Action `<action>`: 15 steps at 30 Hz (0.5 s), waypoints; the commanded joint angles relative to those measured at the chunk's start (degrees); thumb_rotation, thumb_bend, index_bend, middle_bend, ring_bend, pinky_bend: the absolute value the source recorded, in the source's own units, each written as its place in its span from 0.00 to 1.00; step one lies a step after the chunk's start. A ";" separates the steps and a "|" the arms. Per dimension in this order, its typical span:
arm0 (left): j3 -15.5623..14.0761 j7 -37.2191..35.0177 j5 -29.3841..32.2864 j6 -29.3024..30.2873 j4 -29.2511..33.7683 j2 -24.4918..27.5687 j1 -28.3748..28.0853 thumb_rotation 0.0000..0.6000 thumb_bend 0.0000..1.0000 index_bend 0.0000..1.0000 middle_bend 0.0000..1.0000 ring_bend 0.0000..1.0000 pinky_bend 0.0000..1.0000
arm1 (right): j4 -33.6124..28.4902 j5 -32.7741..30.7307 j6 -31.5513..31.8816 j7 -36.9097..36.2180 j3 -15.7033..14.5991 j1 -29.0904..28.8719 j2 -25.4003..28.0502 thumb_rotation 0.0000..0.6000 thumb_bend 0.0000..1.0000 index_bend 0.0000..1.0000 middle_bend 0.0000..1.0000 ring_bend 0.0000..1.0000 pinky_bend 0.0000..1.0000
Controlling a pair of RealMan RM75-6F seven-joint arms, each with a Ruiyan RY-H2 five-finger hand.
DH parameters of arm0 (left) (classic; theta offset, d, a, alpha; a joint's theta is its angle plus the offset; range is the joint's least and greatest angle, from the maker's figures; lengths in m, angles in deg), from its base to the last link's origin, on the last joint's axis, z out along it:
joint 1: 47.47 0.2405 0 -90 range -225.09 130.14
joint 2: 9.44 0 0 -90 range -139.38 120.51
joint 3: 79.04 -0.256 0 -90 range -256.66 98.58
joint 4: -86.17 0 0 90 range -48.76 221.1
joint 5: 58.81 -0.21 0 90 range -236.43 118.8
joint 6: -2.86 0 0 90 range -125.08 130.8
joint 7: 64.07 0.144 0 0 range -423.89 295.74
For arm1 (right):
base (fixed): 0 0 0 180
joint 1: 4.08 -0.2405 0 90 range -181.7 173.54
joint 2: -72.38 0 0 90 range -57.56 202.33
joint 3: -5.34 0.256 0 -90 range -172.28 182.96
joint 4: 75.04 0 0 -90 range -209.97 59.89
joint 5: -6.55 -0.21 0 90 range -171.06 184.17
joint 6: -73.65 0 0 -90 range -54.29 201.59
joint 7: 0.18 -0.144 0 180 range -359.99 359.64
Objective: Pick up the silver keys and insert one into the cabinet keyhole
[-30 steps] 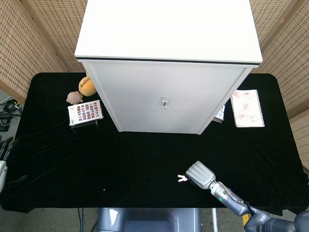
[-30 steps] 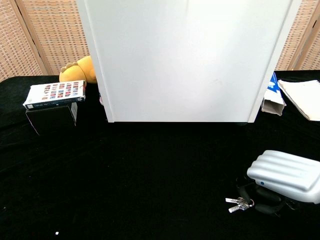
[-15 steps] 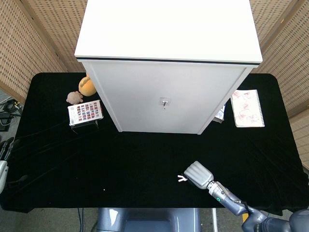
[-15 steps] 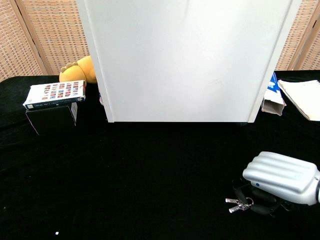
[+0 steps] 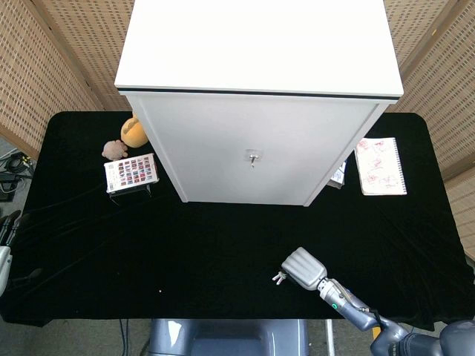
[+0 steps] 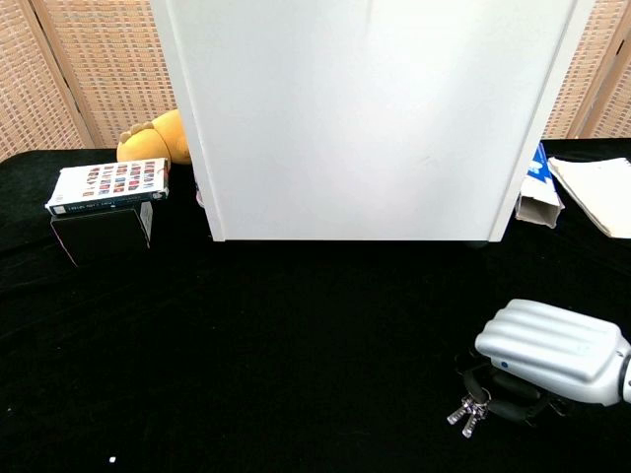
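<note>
The silver keys (image 5: 279, 278) hang in a small bunch from under my right hand (image 5: 303, 268), near the table's front edge. In the chest view the keys (image 6: 465, 415) dangle below the dark fingers (image 6: 503, 408) curled around their ring, under the grey back of the right hand (image 6: 550, 351). The white cabinet (image 5: 256, 148) stands at the back middle, its keyhole (image 5: 253, 156) in the centre of the door with a small metal piece in it. Only a sliver of my left hand (image 5: 6, 245) shows at the far left edge, its fingers unclear.
A card box (image 5: 131, 173) on a black stand, a brown toy (image 5: 114, 150) and an orange toy (image 5: 133, 132) sit left of the cabinet. A notebook (image 5: 380, 166) and a small carton (image 6: 538, 189) lie to its right. Black cloth (image 5: 208, 245) covers the table.
The right hand has shifted slightly left and closed over the key ring. The keys went from lying flat and pointing left to dangling below the fingers.
</note>
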 commanded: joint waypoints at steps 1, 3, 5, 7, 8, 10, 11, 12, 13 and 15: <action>0.00 0.00 0.03 -0.02 -0.02 0.00 -0.02 1.00 0.00 0.00 0.00 0.00 0.00 | 0.04 -0.12 0.11 -0.08 -0.01 -0.06 0.00 1.00 0.60 0.58 0.90 0.88 1.00; 0.03 -0.05 0.07 0.00 0.01 0.02 -0.03 1.00 0.00 0.00 0.00 0.00 0.00 | -0.02 -0.22 0.27 -0.27 -0.04 -0.11 0.06 1.00 0.61 0.58 0.90 0.88 1.00; 0.01 -0.05 0.04 0.03 0.02 0.03 -0.02 1.00 0.00 0.00 0.00 0.00 0.00 | -0.09 -0.26 0.47 -0.43 -0.11 -0.18 0.14 1.00 0.61 0.58 0.90 0.88 1.00; -0.04 -0.02 -0.04 0.05 0.02 0.02 -0.02 1.00 0.00 0.00 0.00 0.00 0.00 | -0.16 -0.32 0.66 -0.58 -0.16 -0.23 0.19 1.00 0.61 0.58 0.90 0.88 1.00; -0.05 0.00 -0.06 0.07 0.02 0.01 -0.02 1.00 0.00 0.00 0.00 0.00 0.00 | -0.23 -0.33 0.78 -0.64 -0.17 -0.25 0.22 1.00 0.61 0.59 0.91 0.88 1.00; -0.05 0.00 0.03 0.02 0.04 0.02 -0.02 1.00 0.00 0.00 0.00 0.00 0.00 | -0.48 -0.28 1.15 -0.84 -0.23 -0.28 0.37 1.00 0.61 0.59 0.90 0.88 1.00; -0.04 0.01 0.03 0.02 0.03 0.03 -0.04 1.00 0.00 0.00 0.00 0.00 0.00 | -0.78 -0.15 1.65 -1.05 -0.19 -0.31 0.62 1.00 0.61 0.59 0.90 0.88 1.00; -0.03 0.01 0.05 0.00 0.03 0.02 -0.06 1.00 0.00 0.00 0.00 0.00 0.00 | -0.94 -0.12 1.86 -1.17 -0.17 -0.35 0.76 1.00 0.61 0.59 0.91 0.88 1.00; -0.04 0.01 0.06 -0.02 0.03 0.02 -0.06 1.00 0.00 0.00 0.00 0.00 0.00 | -1.09 -0.12 1.99 -1.24 -0.15 -0.38 0.88 1.00 0.61 0.59 0.91 0.88 1.00; -0.03 0.00 0.11 -0.04 0.04 0.04 -0.07 1.00 0.00 0.00 0.00 0.00 0.00 | -1.55 -0.11 2.43 -1.44 -0.05 -0.46 1.17 1.00 0.61 0.59 0.91 0.88 1.00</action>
